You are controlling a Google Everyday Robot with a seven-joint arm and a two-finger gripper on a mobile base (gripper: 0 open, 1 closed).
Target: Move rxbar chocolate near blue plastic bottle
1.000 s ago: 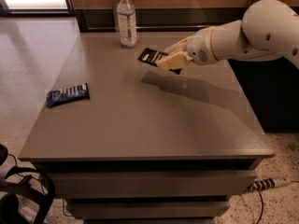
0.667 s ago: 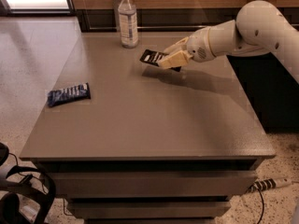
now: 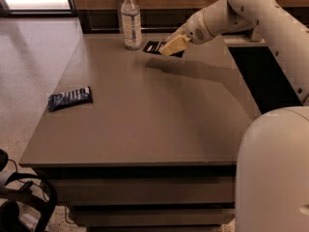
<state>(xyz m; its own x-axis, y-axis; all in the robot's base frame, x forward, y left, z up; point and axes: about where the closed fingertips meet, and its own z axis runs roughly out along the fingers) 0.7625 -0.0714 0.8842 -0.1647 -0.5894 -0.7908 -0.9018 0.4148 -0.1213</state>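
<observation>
Wood panelling runs behind the grey-brown counter [image 3: 145, 124], whose far edge sits just beyond the blue plastic bottle [image 3: 131, 18]. We see the bottle upright on the counter's back strip, left of centre. The counter's left edge drops to a speckled floor [image 3: 34, 57], and a dark blue wrapper [image 3: 70, 98] lies flat close to that edge, well apart from everything else. Between that wrapper and the back strip the counter's broad middle and front hold only a long shadow [image 3: 198, 71] falling across the right half.

From the right, the white arm [image 3: 241, 8] reaches in over the back-right corner, and the gripper [image 3: 166, 47] hangs just beside the bottle, on its right. The yellowish fingers [image 3: 175, 43] are closed on the rxbar chocolate [image 3: 153, 46], pinching it at its right part, so that its black left end juts out past the fingertips towards the bottle. A narrow gap separates bar and bottle. We cannot tell whether the bar touches the counter. The robot's white body [image 3: 275, 173] fills the lower right.
</observation>
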